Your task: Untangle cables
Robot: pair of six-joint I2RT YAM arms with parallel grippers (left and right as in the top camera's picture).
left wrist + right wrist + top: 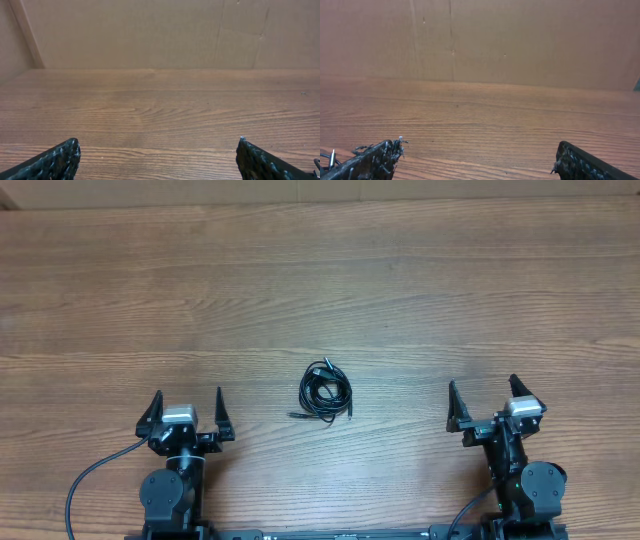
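Overhead: shows the cables (pixel 326 392) bunched in a small coil on the bench (pixel 320 280), between the left hand (pixel 188 393) and the right hand (pixel 482 382), well apart from both. Shows both hands released, spread wide, grasping nothing.

Left wrist: shows the left hand (pixel 158 145) released, only wood grain in its gap, cardboard wall (pixel 150 30) beyond.

Right wrist: shows the right hand (pixel 479 146) likewise released above the bench; catches thin dark strands (pixel 327 159) at the lower left edge, too small to name.
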